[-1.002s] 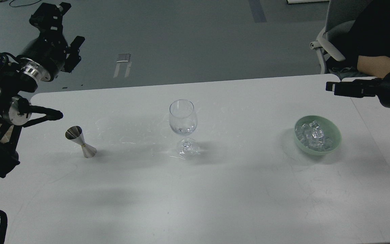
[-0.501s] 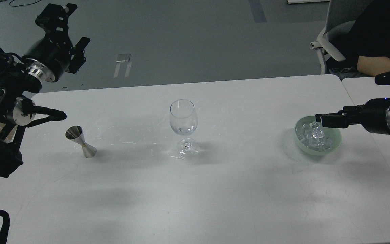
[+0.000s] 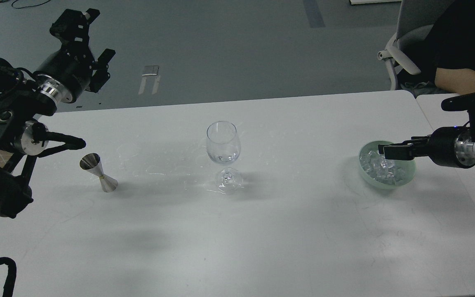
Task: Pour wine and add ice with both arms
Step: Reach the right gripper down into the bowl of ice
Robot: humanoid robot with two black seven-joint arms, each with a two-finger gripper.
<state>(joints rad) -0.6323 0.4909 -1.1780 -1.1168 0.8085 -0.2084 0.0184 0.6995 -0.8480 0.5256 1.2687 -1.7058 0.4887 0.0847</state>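
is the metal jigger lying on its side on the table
No, the jigger stands on the white table, leaning a little, one cone's mouth up, left of the wine glass.

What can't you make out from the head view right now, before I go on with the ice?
- Right gripper over the green bowl: seen from the side and dark, so open or shut is unclear, as is any contact with the ice.
- Wine glass: nothing coloured in it; whether it holds any clear liquid, and to what level, is unreadable.
- Jigger: inside hidden by its rim.

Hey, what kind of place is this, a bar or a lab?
Likely a lab or office: a plain white table, grey floor with cables, and an office chair. No bar fittings visible.
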